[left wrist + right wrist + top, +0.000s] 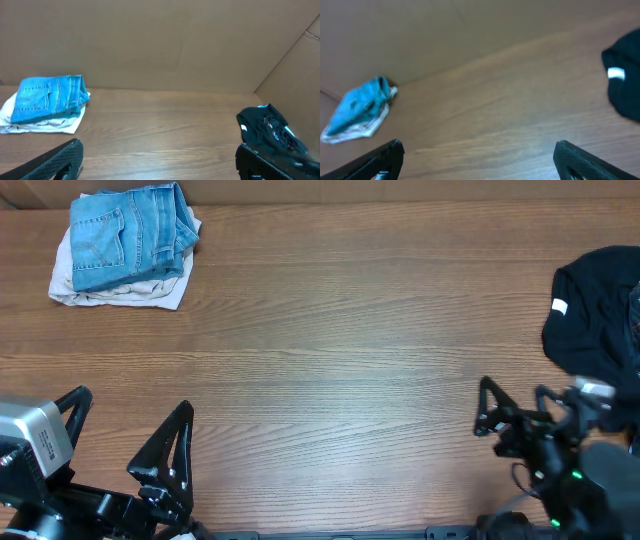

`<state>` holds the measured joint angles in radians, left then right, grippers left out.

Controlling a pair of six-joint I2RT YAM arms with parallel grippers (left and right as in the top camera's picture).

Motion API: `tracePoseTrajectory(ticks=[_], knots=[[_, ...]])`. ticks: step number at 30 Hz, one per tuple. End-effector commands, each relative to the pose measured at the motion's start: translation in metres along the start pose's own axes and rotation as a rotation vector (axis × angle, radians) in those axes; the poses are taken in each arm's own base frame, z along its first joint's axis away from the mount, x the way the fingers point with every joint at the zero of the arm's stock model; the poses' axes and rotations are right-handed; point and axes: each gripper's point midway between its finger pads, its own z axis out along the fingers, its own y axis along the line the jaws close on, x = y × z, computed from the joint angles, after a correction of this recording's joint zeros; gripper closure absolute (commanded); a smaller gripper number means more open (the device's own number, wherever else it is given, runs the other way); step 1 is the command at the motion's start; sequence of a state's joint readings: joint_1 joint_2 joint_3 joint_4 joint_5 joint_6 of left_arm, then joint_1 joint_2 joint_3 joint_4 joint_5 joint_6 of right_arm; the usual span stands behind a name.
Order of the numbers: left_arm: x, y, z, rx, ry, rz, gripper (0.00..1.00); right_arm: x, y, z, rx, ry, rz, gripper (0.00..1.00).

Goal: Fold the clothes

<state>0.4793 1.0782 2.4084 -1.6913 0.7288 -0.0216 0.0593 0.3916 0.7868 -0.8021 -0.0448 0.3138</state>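
Field notes.

- Crumpled black garment (600, 310) sits at the right edge of the wooden table (330, 360), partly cut off by the frame. It looks unfolded, so I judge it the next piece to handle.
- Right hand (515, 390) hovers near-right over bare table, jaws wide, holding nothing. The black garment lies just far and right of it, apart and not touching.
- Left hand (132, 405) hovers near-left, jaws wide, also empty. It is well apart from the black garment, so the right arm is clearly the nearer one.
- The heap's long axis seems to run near-to-far along the table's right edge. Collar, hem and sleeves cannot be told apart in the bunching.
- Small white tag (560, 307) shows on its left margin, facing the table's middle.
- Folded light-blue denim jeans (128, 235) lie far-left, stacked on a folded off-white garment (120, 292). 1 stitched pocket faces up. The bundle is near square, with no marked long axis.
- The stack lies straight far from the left hand, well apart from both hands.
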Motion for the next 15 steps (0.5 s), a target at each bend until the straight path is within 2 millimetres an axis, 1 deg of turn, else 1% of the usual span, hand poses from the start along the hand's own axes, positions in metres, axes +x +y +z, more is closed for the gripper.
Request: tracePoseTrajectory(ticks=[1,4,7,11,12,15], knots=[[-0.001,0.002,0.001,-0.008,-0.002,0.018,0.0,0.028,-0.013,0.022,-0.006,-0.016,-0.007,0.0],[-0.001,0.002,0.001,-0.008,-0.001,0.018,0.0,0.046,-0.016,0.041,-0.054,-0.058,-0.013,0.0],[-0.001,0.002,0.001,-0.008,-0.002,0.018,0.0,0.058,-0.017,0.052,-0.093,-0.087,-0.018,0.0],[-0.001,0.002,0.001,-0.008,-0.002,0.018,0.0,0.062,-0.016,0.055,-0.125,-0.134,-0.046,0.0],[-0.001,0.002,0.001,-0.008,-0.002,0.018,0.0,0.062,-0.01,0.053,-0.164,-0.159,-0.103,0.0],[-0.001,0.002,0.001,-0.008,-0.002,0.018,0.0,0.063,-0.009,0.051,-0.179,-0.186,-0.145,0.0]])
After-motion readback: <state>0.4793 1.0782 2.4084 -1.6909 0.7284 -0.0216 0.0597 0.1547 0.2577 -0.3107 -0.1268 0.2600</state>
